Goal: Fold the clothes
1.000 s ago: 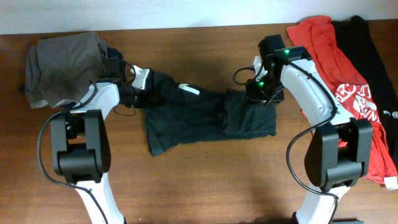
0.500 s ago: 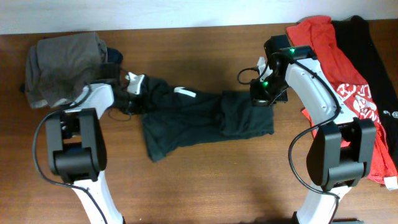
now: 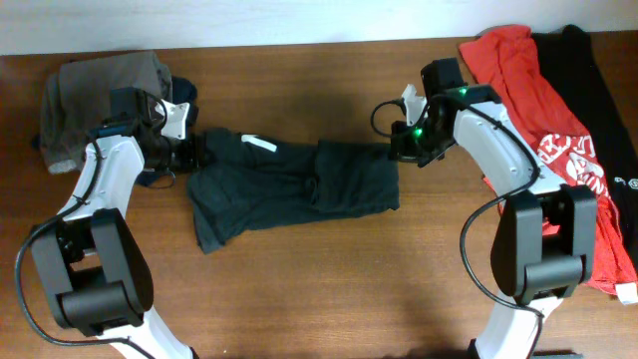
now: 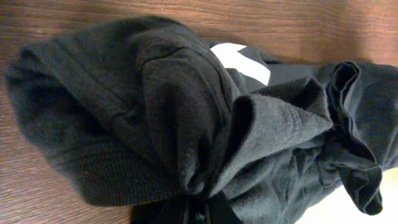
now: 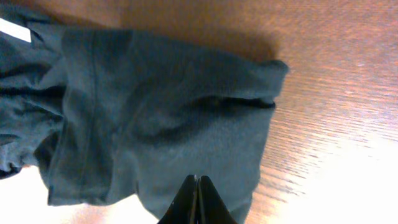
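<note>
Item: black T-shirt point(image 3: 289, 184), lying crumpled lengthwise across the middle of the wooden table point(image 3: 329, 299), held only by my left gripper.
Markings on item: a white patch point(image 3: 261, 145) near its far left end, seen again by the left wrist camera point(image 4: 239, 62); I can read no letters in it.
Left gripper point(image 3: 202, 152): fingers pressed together on a bunched fold at the shirt's left end; the wrist view shows the cloth gathered right at the fingertips point(image 4: 200, 210).
Right gripper point(image 3: 397, 158): fingers closed flat against each other above the shirt's far right edge point(image 5: 196, 186), with smooth cloth spread ahead of them.
Red T-shirt point(image 3: 523, 100): spread at the far right, with white print point(image 3: 573, 165) too small for me to read.
Second black shirt point(image 3: 598, 100): at the right edge, beside the red one and partly under it; a small round white mark point(image 3: 630, 181), illegible.
Grey-brown garment point(image 3: 100, 95): heaped at the far left corner, just behind the left arm.
Change since half a second ago: the black T-shirt has slid left as a whole; both grippers have moved left with it, and the left arm's elbow has swung outward.
</note>
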`<state>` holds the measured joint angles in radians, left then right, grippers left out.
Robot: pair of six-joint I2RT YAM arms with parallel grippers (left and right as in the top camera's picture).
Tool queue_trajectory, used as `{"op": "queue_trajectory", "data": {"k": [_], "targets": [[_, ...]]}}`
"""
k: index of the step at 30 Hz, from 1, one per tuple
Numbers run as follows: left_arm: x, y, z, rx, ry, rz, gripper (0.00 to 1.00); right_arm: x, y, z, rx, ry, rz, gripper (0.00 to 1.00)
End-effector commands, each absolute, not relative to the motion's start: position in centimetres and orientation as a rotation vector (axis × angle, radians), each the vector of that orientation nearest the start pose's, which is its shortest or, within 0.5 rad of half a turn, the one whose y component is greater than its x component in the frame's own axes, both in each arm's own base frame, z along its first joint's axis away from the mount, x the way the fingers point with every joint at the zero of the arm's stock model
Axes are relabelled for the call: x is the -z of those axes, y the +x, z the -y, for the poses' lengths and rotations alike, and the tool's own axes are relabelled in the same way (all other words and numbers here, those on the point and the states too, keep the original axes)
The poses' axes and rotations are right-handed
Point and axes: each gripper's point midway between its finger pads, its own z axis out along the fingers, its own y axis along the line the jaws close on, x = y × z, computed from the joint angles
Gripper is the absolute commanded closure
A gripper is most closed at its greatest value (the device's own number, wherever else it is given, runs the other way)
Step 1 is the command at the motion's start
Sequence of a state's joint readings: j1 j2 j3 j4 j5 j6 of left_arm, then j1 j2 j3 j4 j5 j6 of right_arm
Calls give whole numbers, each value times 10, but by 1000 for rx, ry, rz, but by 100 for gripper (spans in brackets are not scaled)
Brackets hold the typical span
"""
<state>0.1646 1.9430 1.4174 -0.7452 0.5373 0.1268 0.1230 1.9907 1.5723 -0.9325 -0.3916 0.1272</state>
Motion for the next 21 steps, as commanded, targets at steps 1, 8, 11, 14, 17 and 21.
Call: {"op": "queue_trajectory", "data": {"k": [1, 8, 11, 14, 17, 21], "targets": [[-80, 432, 16, 658, 56, -2691, 99, -50, 402, -126, -729, -93, -2960, 96], [-104, 435, 21, 639, 93, -2644, 99, -1, 389, -127, -766, -68, -3039, 96], [-124, 437, 30, 626, 137, -2600, 99, 11, 387, -127, -768, -59, -3062, 96], [-140, 435, 51, 633, 192, -2570, 99, 15, 387, -127, -768, -51, -3068, 96], [-144, 430, 82, 661, 269, -2568, 99, 16, 387, -127, -768, -52, -3065, 96], [-147, 428, 127, 686, 364, -2545, 99, 16, 387, -127, -768, -52, -3068, 96]]}}
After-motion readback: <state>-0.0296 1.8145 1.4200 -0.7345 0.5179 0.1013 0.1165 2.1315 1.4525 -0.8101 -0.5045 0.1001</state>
